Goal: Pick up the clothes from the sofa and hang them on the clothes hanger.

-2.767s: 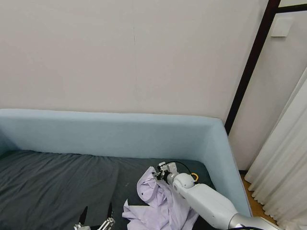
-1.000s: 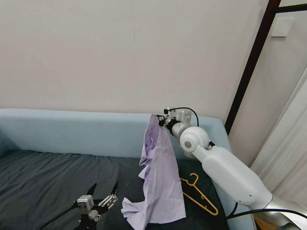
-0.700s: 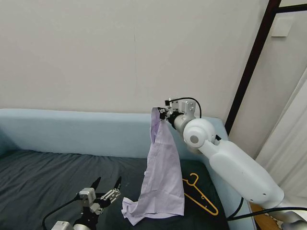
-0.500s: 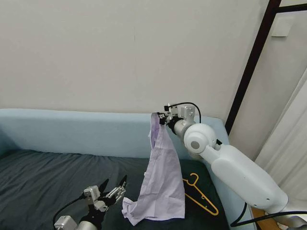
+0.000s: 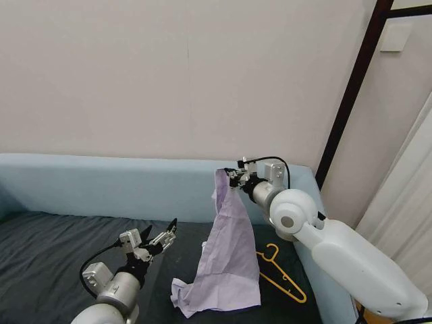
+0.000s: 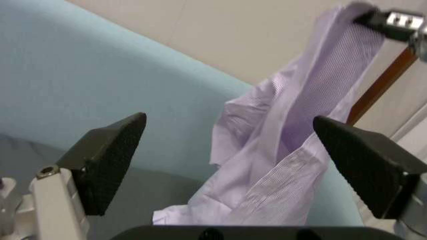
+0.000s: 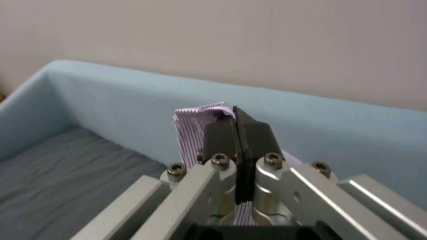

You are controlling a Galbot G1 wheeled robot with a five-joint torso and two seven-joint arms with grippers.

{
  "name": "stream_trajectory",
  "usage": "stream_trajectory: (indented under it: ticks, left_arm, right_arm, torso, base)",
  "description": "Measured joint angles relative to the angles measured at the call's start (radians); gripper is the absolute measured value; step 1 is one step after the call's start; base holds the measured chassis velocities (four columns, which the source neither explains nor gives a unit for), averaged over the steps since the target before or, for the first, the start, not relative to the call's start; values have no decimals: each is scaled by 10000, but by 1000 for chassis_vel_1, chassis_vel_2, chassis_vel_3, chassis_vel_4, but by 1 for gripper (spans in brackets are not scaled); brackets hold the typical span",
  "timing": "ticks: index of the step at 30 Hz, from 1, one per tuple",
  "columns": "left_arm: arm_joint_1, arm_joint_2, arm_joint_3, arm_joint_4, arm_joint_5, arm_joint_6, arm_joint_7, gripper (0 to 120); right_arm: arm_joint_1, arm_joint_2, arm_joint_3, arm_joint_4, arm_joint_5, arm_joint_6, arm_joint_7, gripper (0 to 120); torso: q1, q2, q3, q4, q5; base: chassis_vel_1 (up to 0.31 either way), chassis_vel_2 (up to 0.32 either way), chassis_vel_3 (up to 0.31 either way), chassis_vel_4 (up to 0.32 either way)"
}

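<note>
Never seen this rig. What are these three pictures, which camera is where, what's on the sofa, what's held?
A wheeled robot with two arms, each ending in a gripper. The wide picture is from its head camera; the other two are from cameras on each wrist. The right gripper is shut on the top of a lilac striped shirt, which hangs with its lower end on the dark sofa seat. The left gripper, open, is low over the seat beside the shirt. A yellow hanger lies on the seat to the shirt's right.
</note>
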Motion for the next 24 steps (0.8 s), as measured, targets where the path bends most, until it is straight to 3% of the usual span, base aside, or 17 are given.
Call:
stream_trajectory:
  ticks: [4,8,17,24]
  left_arm:
    - [-1265,203,977,534,-84,-23,14,99]
    - [-2009,227,1450,841,-203,-23,23,99]
    - [-3865,-302,2804,1563,-717,228,-269,99]
    - [-4537,-773,3556,2142,-834,423,-466,99]
  right_arm:
    - [49,74,-58,228,76,28,-5,0]
    - [-10,45,-71,331,84,31,-3,0]
    - [-264,-193,181,706,363,38,117,0]
    - [-241,-335,347,945,825,38,259,0]
  torso:
    - [0,0,0,-17,-2]
    - [1,0,0,-13,0]
    - [0,0,0,-12,2]
    - [0,0,0,-9,2]
  base:
    - [0,0,0,0]
    - [0,0,0,0]
    - [0,0,0,0]
    - [0,0,0,0]
